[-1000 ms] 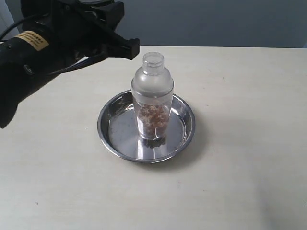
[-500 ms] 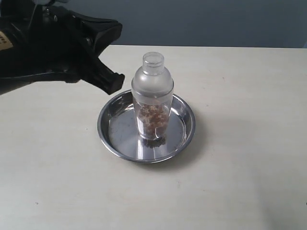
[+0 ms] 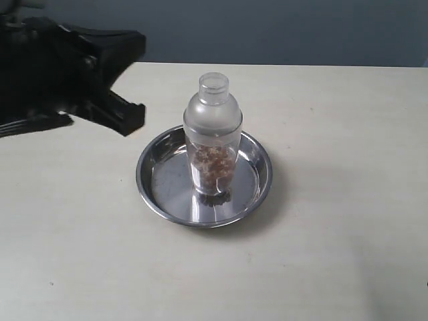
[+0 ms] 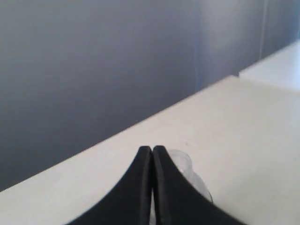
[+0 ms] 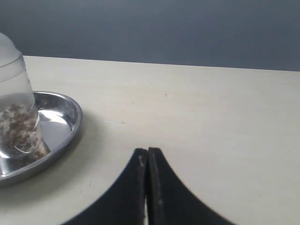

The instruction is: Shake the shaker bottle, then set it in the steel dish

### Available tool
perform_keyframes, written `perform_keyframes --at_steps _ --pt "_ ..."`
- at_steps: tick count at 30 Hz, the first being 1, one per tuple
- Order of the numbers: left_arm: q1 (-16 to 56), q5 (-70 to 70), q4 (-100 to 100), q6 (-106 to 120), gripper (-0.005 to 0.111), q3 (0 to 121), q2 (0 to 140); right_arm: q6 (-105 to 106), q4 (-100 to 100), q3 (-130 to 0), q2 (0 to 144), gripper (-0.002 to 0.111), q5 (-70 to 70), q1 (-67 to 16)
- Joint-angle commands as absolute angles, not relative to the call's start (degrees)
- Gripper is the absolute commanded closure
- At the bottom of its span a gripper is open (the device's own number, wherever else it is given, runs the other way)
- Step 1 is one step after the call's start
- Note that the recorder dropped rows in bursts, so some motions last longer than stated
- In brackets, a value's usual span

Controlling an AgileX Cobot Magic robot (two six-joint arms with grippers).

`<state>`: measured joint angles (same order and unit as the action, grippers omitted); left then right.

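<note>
Left tool (image 4: pixel 152 150) is pinched shut, empty, at ten o'clock of the steel dish (image 3: pixel 160 182); right tool (image 5: pixel 147 151) is clamped empty too.

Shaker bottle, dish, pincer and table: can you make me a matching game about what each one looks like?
1. shaker bottle
2. steel dish
3. left pincer
4. table

a. shut, holding nothing
b. upright, brown bits inside
c. pale beige
d. shiny silver

Pairs: 1-b, 2-d, 3-a, 4-c.
</note>
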<state>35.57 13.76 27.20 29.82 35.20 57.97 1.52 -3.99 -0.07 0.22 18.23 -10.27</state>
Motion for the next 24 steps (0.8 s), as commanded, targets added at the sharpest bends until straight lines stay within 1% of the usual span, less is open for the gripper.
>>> perform_keyframes --at_steps 1,4,7,8,12,15,19,21,22,23,24 --pt "35.52 19.58 25.56 24.19 0.106 29.39 50.88 1.49 -3.73 0.0 0.0 0.109 17.46 -10.28" --pt "35.52 6.83 20.95 24.58 0.106 26.56 44.61 1.49 -3.73 0.0 0.0 0.109 17.46 -10.28" --pt "35.52 -6.99 10.97 24.45 0.106 26.17 39.71 1.49 -3.73 0.0 0.0 0.109 17.46 -10.28" --pt "35.52 -9.57 9.0 24.43 0.106 26.17 37.78 1.49 -3.73 0.0 0.0 0.109 17.46 -10.28" --pt "35.52 -10.36 5.65 24.43 0.106 26.17 32.75 1.49 -3.73 0.0 0.0 0.109 17.46 -10.28" --pt "35.52 -10.47 10.96 22.43 0.106 26.17 30.59 1.49 -3.73 0.0 0.0 0.109 17.46 -10.28" --pt "35.42 -12.44 11.92 21.42 0.106 26.02 28.59 1.49 -3.73 0.0 0.0 0.109 17.46 -10.28" --pt "32.58 -12.5 15.29 21.42 0.106 24.97 27.58 1.49 -3.73 0.0 0.0 0.109 17.46 -10.28" --pt "29.12 -11.71 18.32 21.42 0.106 23.65 27.07 1.49 -3.73 0.0 0.0 0.109 17.46 -10.28" --pt "27.54 -11.38 19.59 21.42 0.106 23.03 26.69 1.49 -3.73 0.0 0.0 0.109 17.46 -10.28" --pt "23.57 -10.94 22.35 21.42 0.106 21.5 25.49 1.49 -3.73 0.0 0.0 0.109 17.46 -10.28"
